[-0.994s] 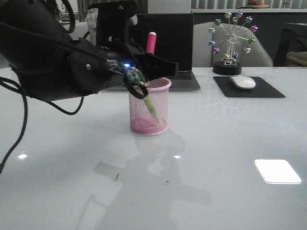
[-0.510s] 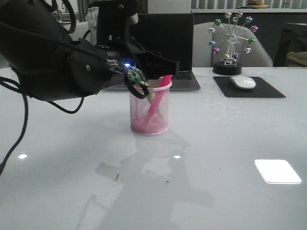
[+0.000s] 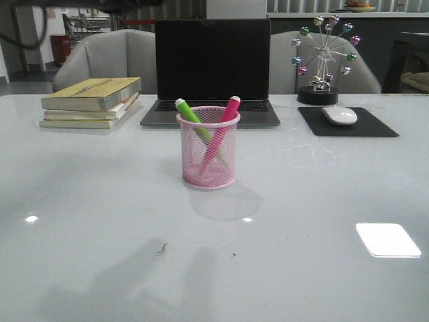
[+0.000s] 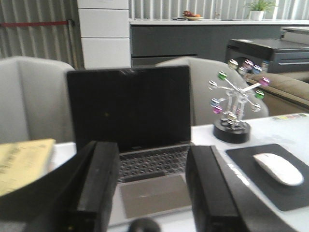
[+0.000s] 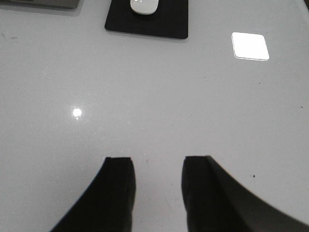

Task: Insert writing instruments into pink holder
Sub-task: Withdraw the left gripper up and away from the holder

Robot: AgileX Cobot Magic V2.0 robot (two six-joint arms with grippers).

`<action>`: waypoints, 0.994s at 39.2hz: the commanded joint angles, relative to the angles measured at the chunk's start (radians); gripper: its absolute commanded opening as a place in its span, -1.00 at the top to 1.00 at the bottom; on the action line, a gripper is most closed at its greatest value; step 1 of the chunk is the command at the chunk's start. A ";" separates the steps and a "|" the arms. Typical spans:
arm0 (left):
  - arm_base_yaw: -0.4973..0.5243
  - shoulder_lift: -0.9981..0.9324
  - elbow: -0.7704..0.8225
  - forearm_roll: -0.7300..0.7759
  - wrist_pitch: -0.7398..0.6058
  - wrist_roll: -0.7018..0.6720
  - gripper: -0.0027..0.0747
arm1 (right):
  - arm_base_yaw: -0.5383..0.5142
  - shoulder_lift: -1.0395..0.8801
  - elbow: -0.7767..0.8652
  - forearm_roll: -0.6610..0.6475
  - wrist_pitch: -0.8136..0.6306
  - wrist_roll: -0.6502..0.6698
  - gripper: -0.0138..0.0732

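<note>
The pink mesh holder (image 3: pixel 208 173) stands mid-table in front of the laptop. Both markers lean inside it, crossed: the green marker (image 3: pixel 189 112) pokes out at the left rim, the magenta marker (image 3: pixel 230 110) at the right rim. Only part of the left arm shows, blurred, at the top left of the front view. My left gripper (image 4: pixel 153 147) is open with nothing between its fingers, held high and facing the laptop; the holder is out of its view. Over bare table, my right gripper (image 5: pixel 157 160) is open and empty too.
A dark laptop (image 3: pixel 212 67) stands behind the holder, a stack of books (image 3: pixel 90 102) at the back left. At the back right are a white mouse (image 3: pixel 340 115) on a black pad (image 3: pixel 348 125) and a ball ornament (image 3: pixel 323 60).
The left arm, which hung over the holder and dropped the magenta marker in, has pulled up and almost out of the front view. Both markers now rest in the cup.
</note>
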 commanded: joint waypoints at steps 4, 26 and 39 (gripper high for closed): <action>0.104 -0.236 -0.022 0.010 0.163 0.079 -0.09 | -0.007 -0.015 -0.026 -0.001 -0.081 -0.007 -0.17; 0.455 -0.703 0.053 0.072 0.683 0.081 -0.09 | 0.002 -0.049 -0.026 0.006 -0.087 -0.007 -0.17; 0.479 -0.948 0.334 0.070 0.745 0.079 0.02 | 0.047 -0.170 -0.027 0.032 -0.043 -0.007 -0.17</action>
